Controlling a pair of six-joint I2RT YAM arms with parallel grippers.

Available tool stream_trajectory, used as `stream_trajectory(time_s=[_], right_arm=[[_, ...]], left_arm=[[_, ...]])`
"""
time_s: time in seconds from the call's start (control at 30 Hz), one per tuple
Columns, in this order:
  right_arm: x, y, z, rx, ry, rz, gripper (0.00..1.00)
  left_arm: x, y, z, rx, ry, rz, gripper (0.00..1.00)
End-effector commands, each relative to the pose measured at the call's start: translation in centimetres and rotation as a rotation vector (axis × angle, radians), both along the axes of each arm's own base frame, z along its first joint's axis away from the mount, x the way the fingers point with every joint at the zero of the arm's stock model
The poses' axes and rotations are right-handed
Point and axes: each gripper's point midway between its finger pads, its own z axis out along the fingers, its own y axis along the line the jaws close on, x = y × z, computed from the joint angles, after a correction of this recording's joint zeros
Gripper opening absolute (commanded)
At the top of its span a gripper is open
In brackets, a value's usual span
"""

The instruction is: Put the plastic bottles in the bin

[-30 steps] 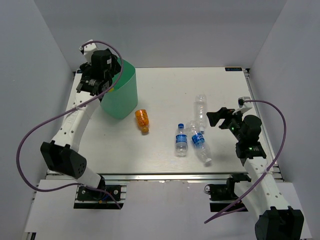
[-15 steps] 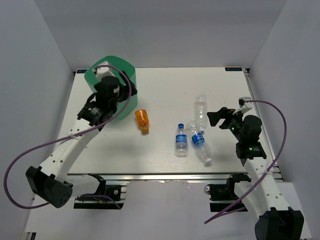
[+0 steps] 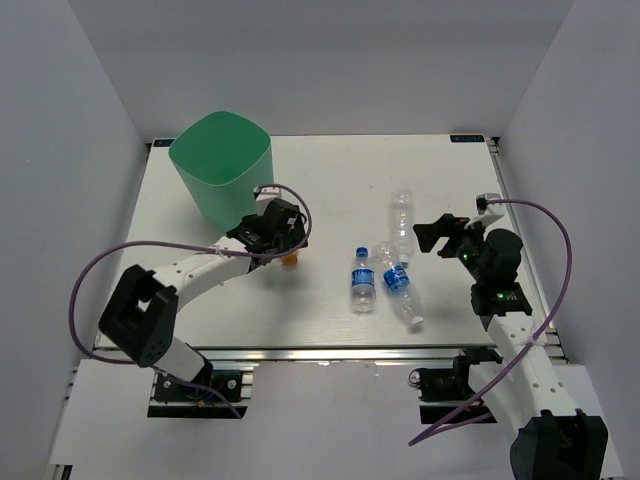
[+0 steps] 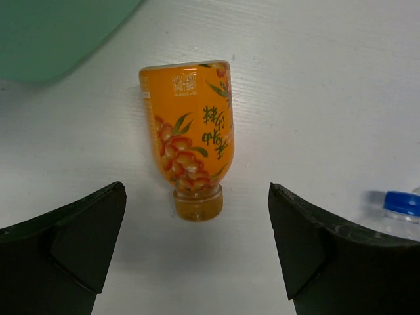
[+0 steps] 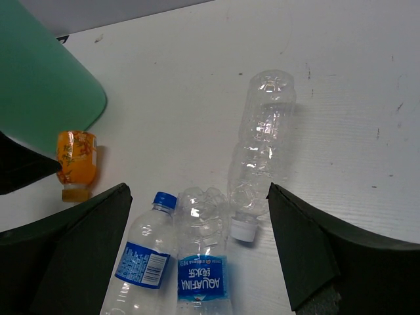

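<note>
Listing the orange bottle [image 4: 190,138] first: on its side on the table [image 3: 330,180], cap toward my camera, near the bin [image 3: 235,195], not yet gripped. Left gripper [image 4: 195,220]: swung down from the bin's rim within the last second, jaws spread wide either side of the cap. Blue-labelled bottles [image 3: 363,280] and plain clear bottle [image 3: 401,215]: lying near the right gripper [image 3: 437,236] — also spread wide, unmoved. Four items outstanding, I judge.

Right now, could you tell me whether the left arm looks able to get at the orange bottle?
Probably yes: the left pincer is open just above the orange bottle, with nothing between them.
</note>
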Motion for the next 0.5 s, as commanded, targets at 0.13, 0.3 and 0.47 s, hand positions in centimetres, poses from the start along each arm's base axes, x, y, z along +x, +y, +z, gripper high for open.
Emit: stream_trajectory(time_s=[0.13, 0.3, 0.47], right_arm=[[0.3, 0.0, 2.1, 0.017, -0.063, -0.005, 0.89], [0.0, 0.0, 2.5, 0.015, -0.075, -0.004, 0.89], [-0.4, -0.3, 3.0, 0.016, -0.101, -0.018, 0.89]], left_arm=[[4.3, -1.9, -2.3, 0.04, -0.014, 0.065, 0.98], [4.3, -1.6, -5.3, 0.098, 0.063, 0.099, 0.9], [5.0, -3.1, -3.6, 0.038, 0.033, 0.06, 0.47]])
